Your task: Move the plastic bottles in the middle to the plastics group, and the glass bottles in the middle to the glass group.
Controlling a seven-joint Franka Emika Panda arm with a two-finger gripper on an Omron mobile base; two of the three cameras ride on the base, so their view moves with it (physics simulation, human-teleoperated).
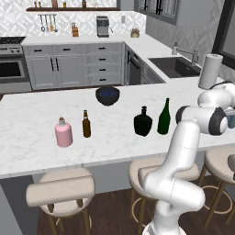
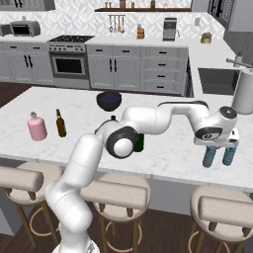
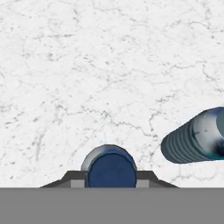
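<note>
- Gripper (image 2: 217, 149) out at the right end of the marble island counter (image 2: 163, 163), hand pointing straight down, jaws clamped on the cap end of a pale-blue ribbed plastic bottle (image 2: 209, 157)
- Hand view: held bottle's dark blue cap (image 3: 111, 169) seated between the two finger tips, roughly centred
- Second pale-blue plastic bottle (image 2: 229, 156) just beside the held one, upright, same height; in hand view (image 3: 192, 142) to the right, close but apart
- Cannot tell whether held bottle's base is touching the counter or just above it
- Judged step: setting the carried bottle down in the plastics group, close to done
- To do well: lower straight down until the base sits flat, no sideways drift toward the neighbour; part the jaws only once the bottle bears its own weight; lift vertically clear of the cap before swinging away
- Risk: slim light bottle likely to tip if released high or brushed by a finger on retreat; neighbour near enough to be knocked
- Left to move, mid-counter: tall dark-green wine bottle (image 1: 164, 117) and squat black bottle (image 1: 142, 122), standing near each other
- Glass group at left end: pink squat bottle (image 1: 64, 132) and slim brown bottle (image 1: 86, 124), upright, well apart from the middle pair
- Dark bowl (image 1: 107, 95) behind on the counter, out of the working path
</note>
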